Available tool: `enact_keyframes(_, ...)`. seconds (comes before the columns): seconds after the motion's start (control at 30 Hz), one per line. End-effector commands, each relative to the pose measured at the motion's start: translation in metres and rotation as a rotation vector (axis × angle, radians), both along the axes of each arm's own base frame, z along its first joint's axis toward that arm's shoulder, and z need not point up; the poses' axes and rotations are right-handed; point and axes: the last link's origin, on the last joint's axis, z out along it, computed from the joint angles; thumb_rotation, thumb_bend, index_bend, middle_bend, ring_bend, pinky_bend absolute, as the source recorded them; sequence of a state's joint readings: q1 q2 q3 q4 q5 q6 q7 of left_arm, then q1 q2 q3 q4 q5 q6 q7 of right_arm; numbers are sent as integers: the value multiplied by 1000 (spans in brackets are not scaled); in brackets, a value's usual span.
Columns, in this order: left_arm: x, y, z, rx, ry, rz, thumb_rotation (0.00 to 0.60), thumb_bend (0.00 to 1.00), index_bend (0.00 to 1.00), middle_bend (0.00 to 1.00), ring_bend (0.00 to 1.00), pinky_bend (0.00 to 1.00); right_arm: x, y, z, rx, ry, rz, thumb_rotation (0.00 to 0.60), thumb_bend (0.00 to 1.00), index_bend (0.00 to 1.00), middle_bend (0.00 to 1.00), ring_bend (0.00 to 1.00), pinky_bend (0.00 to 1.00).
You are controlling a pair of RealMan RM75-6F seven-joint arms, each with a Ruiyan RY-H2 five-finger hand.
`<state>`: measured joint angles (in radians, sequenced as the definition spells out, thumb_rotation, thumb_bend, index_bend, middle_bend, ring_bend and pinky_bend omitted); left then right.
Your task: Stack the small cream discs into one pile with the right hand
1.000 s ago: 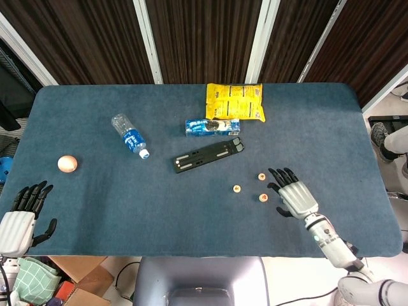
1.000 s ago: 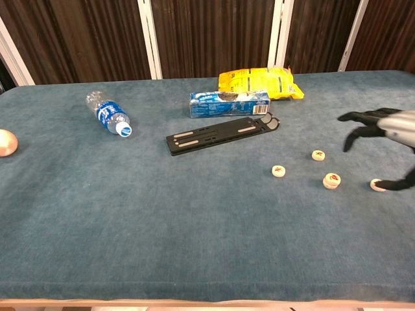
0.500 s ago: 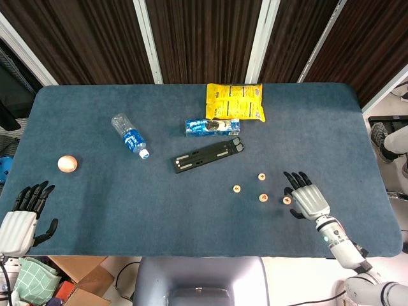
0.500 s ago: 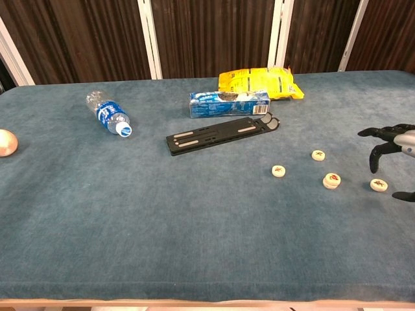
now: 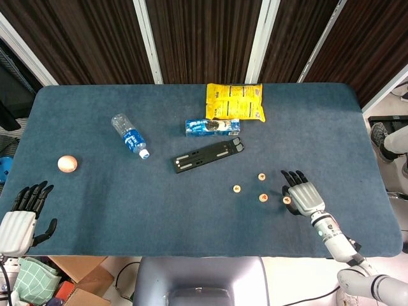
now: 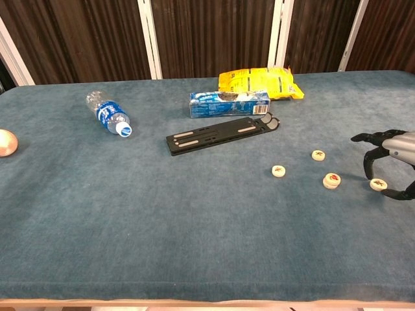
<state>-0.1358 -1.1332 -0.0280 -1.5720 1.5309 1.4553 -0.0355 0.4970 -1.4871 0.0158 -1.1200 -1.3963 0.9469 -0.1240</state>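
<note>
- Discs: five, lying on the right half of the table (image 5: pixel 191 210), two of them stacked — one at the left (image 5: pixel 236 189), one further back (image 5: pixel 261 176), the stack nearer (image 5: pixel 262 198), one at the right (image 5: pixel 287 200) under the right hand.
- Left hand (image 5: pixel 19 217): off the near left corner, fingers spread, holding nothing.
- Ball (image 5: pixel 67 164), bottle (image 5: pixel 130 136), black bar (image 5: pixel 209 155), blue box (image 5: pixel 213 127), yellow bag (image 5: pixel 234 101): all well apart from the discs, out of the way.
- Right hand (image 6: pixel 389 155): fingers apart and curved down around the right disc; contact too fine to tell, no grip closed, disc flat on the cloth.
- Step in hand, likely: pinching that right disc. Best to close thumb and finger on opposite edges, lift straight up, carry to the nearer stack just to the left, set down centred and flat.
- Against the frame a second ago: hand then covering this disc from above with fingers reaching toward the back disc; now drawn back to the right and lowered, the disc showing between the fingers. Discs themselves unmoved.
</note>
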Motion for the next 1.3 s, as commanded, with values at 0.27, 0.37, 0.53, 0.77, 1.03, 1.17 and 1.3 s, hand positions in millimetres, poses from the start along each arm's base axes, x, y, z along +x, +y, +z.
enact_keyframes(0.27,0,0,0,-1,0,-1,600,440,0,16,0,73,1,-1,0,-2,-8,0,600,458,630,0,0,0)
enact_keyframes(0.37,0,0,0,-2,-1,-1,600,440,0,15,0,73,5,0,2,-12,-26,9,600,458,644,0,0,0)
enact_keyframes(0.53,0,0,0,-1,-4,-1,600,440,0,16,0,73,26,-1,13,-58,-115,61,600,458,647,0,0,0)
enact_keyframes(0.77,1,1,-1,-3,-3,-3,600,440,0,16,0,74,56,-13,4,-13,-158,78,600,458,647,0,0,0)
enact_keyframes(1.03,0,-2,3,11,-17,-1,600,439,0,16,0,76,59,-22,-12,22,-131,43,600,458,647,0,0,0)
enact_keyframes(1.17,1,-2,3,11,-17,-3,600,441,0,16,0,76,60,-22,-14,24,-128,44,600,458,647,0,0,0)
enact_keyframes(1.3,1,-2,4,14,-22,0,600,440,0,16,0,76,60,-21,-15,28,-119,45,600,458,647,0,0,0)
